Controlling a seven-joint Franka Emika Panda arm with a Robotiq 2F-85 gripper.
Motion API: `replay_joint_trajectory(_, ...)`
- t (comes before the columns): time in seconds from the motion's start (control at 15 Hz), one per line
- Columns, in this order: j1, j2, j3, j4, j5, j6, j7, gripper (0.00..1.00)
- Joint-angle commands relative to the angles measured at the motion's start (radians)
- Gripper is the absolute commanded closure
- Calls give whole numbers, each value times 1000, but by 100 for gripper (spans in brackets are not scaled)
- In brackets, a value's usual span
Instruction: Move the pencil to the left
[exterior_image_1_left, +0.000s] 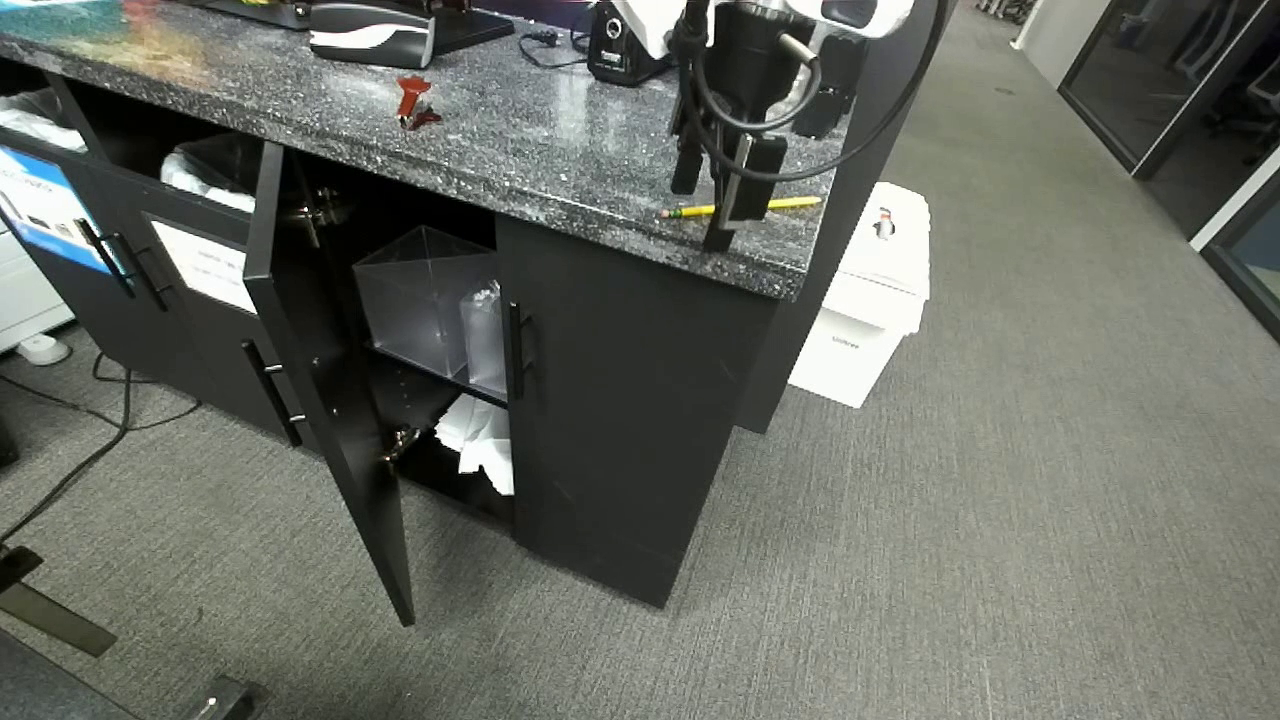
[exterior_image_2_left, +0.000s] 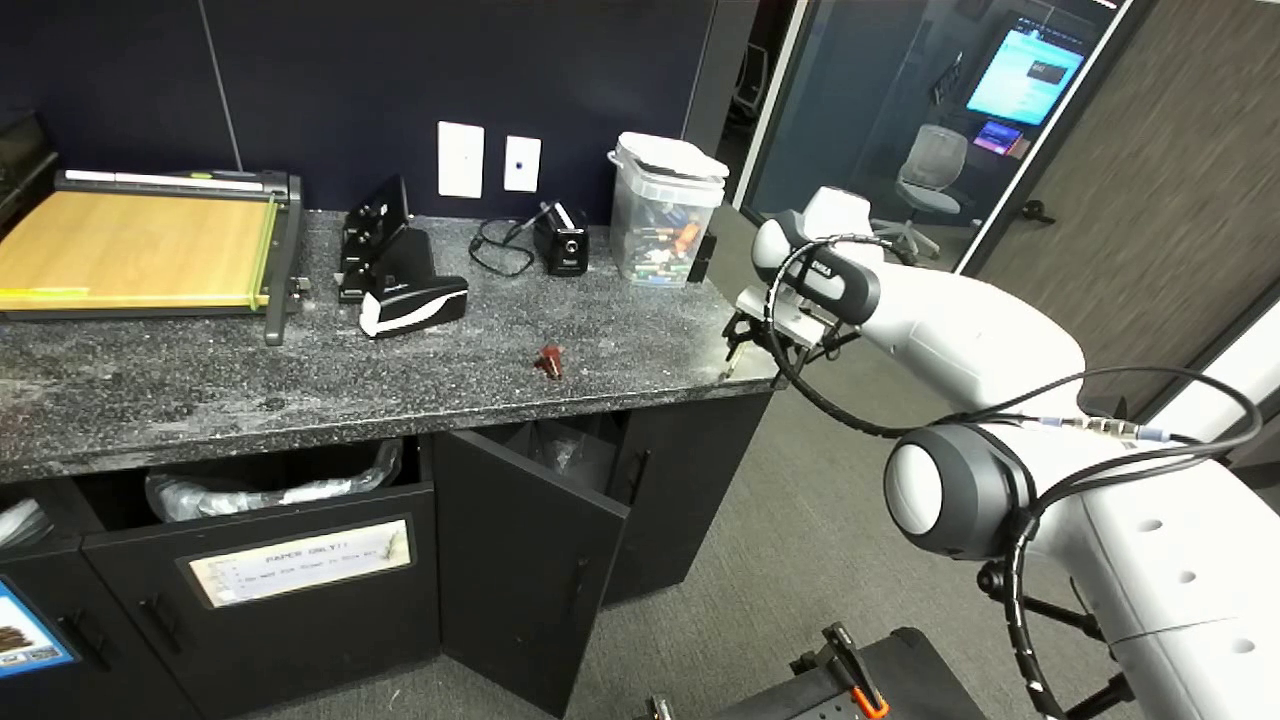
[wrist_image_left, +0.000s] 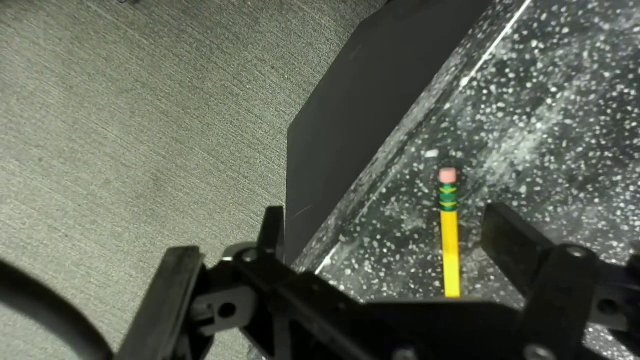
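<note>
1. Pencil (wrist_image_left: 450, 250): lying flat on table (exterior_image_1_left: 560, 130), close to the edge, near a corner; one end hidden in wrist view.
2. Fingers (wrist_image_left: 512, 245): spread wide, one to either side of pencil.
3. Staple remover (exterior_image_1_left: 411, 95): on table, well apart from pencil.
4. Stapler (exterior_image_1_left: 370, 43): on table, farther out, near staple remover.
</note>
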Motion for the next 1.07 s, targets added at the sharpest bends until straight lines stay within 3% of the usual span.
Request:
replay_joint_trajectory(0.0,14,23,-4,40,-19,-2,34,0)
replay_joint_trajectory(0.13,21,24,-6,40,-23,-2,38,3)
replay_joint_trajectory(0.2,25,24,-7,40,-26,-1,40,26)
replay_joint_trajectory(0.33,32,24,-13,41,-36,-1,45,31)
replay_joint_trajectory(0.87,50,12,-41,27,-87,-11,101,92)
replay_joint_trajectory(1.0,41,-2,-16,14,-68,-32,60,100)
